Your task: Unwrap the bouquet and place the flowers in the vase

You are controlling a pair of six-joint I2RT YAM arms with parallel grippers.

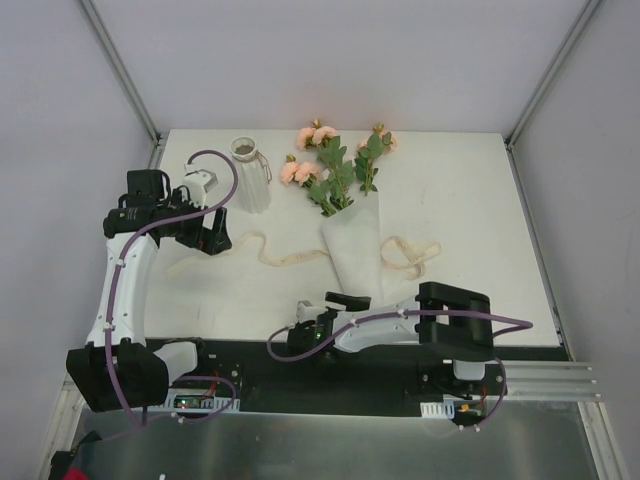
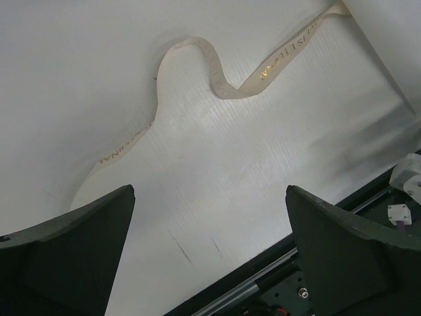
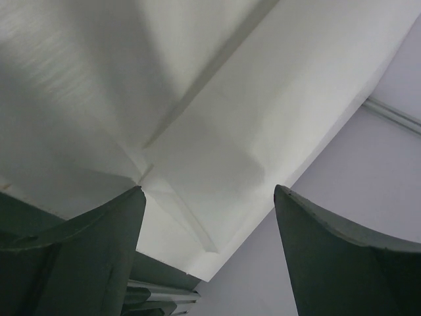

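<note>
Bouquet (image 1: 342, 205) lies flat mid-table, blooms pointing far, cone tip near. The vase (image 1: 251, 178) stands upright just left of the blooms, near but not touching. Ribbon (image 1: 290, 255) looks untied: slack & snaking over the table (image 1: 470, 200) on both sides of the paper cone (image 1: 352, 250), tho can't tell if it runs under the cone. So the step in hand, imo, is opening the paper. R gripper (image 3: 209, 192) sits low at the cone's near end, jaws well apart, nothing clamped, paper folds right ahead of them. L gripper (image 2: 210, 191) hovers over the ribbon's left stretch, jaws fully apart, empty. To do it well, R should pinch only the top flap at its fold edge, not the whole cone, then peel low & sideways so the flowers (image 1: 335, 165) don't roll. L could press on the other flap as a counter-hold. Paper looks thin & slick, so shallow bite, slow pull. Keep clear of the vase; prob tips easily.
</note>
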